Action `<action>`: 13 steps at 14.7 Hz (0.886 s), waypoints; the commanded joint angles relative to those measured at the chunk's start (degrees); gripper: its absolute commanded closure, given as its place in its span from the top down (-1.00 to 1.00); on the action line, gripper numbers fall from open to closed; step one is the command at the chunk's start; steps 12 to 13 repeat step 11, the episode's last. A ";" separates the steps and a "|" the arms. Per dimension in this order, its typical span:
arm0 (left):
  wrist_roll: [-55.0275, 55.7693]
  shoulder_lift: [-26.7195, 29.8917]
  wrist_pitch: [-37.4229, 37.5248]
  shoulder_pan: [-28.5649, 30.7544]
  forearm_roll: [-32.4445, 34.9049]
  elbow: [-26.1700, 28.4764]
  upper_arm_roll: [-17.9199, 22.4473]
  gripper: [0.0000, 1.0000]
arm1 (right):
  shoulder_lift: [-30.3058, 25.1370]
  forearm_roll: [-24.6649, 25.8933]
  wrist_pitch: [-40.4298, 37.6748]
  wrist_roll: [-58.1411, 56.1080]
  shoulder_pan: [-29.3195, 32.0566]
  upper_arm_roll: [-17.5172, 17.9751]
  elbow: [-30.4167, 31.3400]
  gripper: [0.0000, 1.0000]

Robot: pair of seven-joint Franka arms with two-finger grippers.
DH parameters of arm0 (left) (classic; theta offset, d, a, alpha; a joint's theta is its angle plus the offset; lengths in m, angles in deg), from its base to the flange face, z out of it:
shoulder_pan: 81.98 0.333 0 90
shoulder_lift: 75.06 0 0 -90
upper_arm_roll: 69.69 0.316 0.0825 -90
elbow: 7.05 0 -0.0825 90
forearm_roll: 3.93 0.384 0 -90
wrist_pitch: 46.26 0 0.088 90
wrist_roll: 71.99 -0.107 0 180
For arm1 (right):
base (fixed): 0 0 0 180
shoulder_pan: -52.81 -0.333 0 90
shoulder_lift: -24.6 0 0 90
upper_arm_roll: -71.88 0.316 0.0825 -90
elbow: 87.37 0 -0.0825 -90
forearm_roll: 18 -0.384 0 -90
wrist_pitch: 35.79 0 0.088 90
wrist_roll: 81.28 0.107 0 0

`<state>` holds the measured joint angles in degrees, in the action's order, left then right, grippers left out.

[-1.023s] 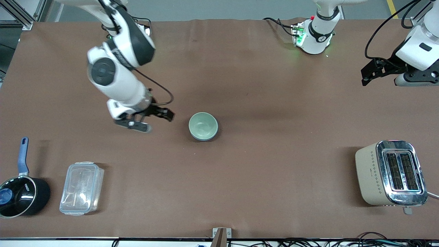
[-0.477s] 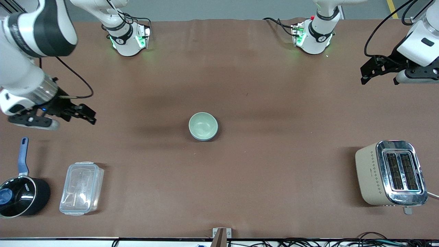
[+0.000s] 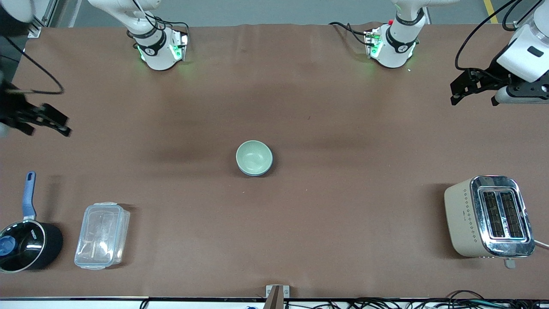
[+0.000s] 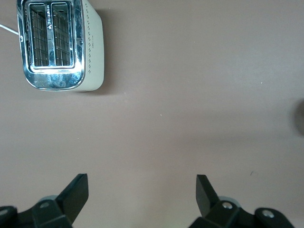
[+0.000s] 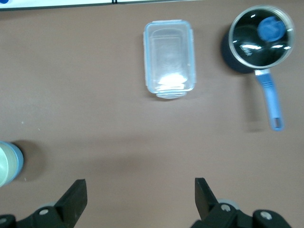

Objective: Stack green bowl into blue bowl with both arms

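The green bowl (image 3: pixel 254 156) sits nested in the blue bowl (image 3: pixel 257 174) at the middle of the table; only a thin blue edge shows under it. Both also show at the edge of the right wrist view, the green bowl (image 5: pixel 4 164) inside the blue bowl (image 5: pixel 18 160). My right gripper (image 3: pixel 66 125) is open and empty over the table's right-arm end, well away from the bowls. My left gripper (image 3: pixel 453 95) is open and empty over the left-arm end, where that arm waits. Bare table shows between the open fingers of the left gripper (image 4: pixel 141 190) and the right gripper (image 5: pixel 140 192).
A beige and chrome toaster (image 3: pixel 489 216) stands near the front camera at the left arm's end, also in the left wrist view (image 4: pixel 59 45). A clear lidded container (image 3: pixel 102 235) and a black pot with a blue handle (image 3: pixel 25 244) stand at the right arm's end.
My right arm has swung away from beside the stacked bowls toward its own end of the table, gripper open. The left arm has barely moved. The bowls have stayed in place.
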<state>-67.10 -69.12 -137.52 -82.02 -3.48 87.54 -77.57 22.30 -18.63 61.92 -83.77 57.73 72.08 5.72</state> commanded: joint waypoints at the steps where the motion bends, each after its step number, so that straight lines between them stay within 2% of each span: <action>1: -1.12 -0.05 1.08 0.21 -0.54 -0.99 0.14 1.00 | 0.28 0.63 -3.66 -2.61 2.90 0.42 -5.10 1.00; 4: -0.94 -0.58 1.08 0.04 -0.01 -2.22 0.14 1.00 | 0.63 0.72 -8.39 -2.17 2.02 -0.90 -9.05 1.00; 6: -0.94 -0.49 1.69 0.04 -0.01 -2.22 0.05 1.00 | 0.46 0.63 -11.13 0.62 1.93 -0.90 -8.80 1.00; 13: -0.94 -0.58 2.40 -0.23 -0.01 -2.22 0.05 1.00 | 0.46 0.45 -10.52 4.41 0.36 -0.90 -6.87 1.00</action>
